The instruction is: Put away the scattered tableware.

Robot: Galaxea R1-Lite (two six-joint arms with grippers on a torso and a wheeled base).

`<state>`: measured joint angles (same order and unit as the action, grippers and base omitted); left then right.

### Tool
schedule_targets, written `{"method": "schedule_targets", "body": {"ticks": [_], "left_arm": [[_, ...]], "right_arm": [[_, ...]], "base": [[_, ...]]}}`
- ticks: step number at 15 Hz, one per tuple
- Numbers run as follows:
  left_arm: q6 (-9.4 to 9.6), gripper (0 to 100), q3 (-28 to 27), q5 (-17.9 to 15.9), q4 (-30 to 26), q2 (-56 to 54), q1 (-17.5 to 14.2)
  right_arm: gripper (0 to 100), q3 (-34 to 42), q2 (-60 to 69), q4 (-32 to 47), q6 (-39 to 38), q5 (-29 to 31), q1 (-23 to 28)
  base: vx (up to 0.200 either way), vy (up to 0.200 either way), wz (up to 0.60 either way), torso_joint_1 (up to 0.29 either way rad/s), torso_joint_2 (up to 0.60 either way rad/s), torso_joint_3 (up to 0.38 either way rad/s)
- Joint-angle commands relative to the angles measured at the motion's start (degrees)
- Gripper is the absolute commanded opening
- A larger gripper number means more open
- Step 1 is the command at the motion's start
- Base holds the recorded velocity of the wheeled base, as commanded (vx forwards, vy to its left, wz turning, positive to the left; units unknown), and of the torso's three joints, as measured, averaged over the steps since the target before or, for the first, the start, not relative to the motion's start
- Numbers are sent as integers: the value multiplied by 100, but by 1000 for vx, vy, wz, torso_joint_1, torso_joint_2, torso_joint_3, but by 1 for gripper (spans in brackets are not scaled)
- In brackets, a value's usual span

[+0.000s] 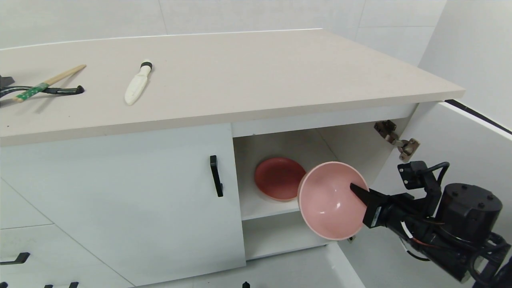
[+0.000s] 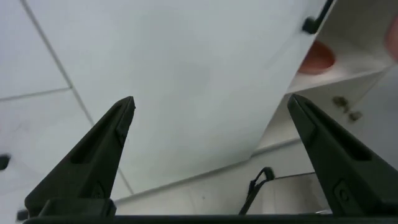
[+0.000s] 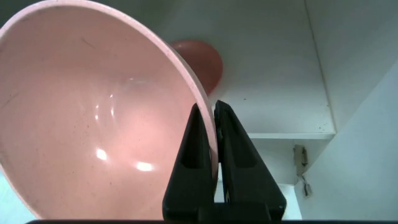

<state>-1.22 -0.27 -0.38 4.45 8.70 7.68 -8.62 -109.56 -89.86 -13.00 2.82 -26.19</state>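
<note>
At lower right of the head view, the right gripper (image 1: 358, 191) is clamped on the rim of the pink bowl (image 1: 328, 200), which is tilted before the open cabinet (image 1: 356, 144). Best to level it, slide it onto the shelf (image 1: 256, 208) beside the red plate (image 1: 279, 178), then release. The left gripper (image 2: 210, 102) is spread apart.

Bright, even overhead light washes the countertop (image 1: 280, 68), where the chopsticks (image 1: 60, 77) and the white utensil (image 1: 138, 84) cast only faint, soft shadows. The open cabinet (image 1: 288, 144) is dimmer inside under the overhang, and small white glints of glare sit on the pink bowl (image 1: 328, 200). In the head view the countertop's far edge bows with wide-lens distortion.
</note>
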Motion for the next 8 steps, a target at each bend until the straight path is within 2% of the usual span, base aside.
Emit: {"method": "schedule_targets", "body": {"ticks": [1,4,8], "left_arm": [[87,100,27,82,-463,-246,-320],[87,100,27,82,-445,-264,-583],[96,100,27,73,-445,-422,-733]], "right_arm": [[0,-307,-162,-14,-98,0,-212],[0,-834,-593,-14,-537,-9,-343],[0,-1617,-1411,-14,-537,-9,-176]], "base": [[0,0,0,0,0,0],[0,0,0,0,0,0],[0,0,0,0,0,0]]}}
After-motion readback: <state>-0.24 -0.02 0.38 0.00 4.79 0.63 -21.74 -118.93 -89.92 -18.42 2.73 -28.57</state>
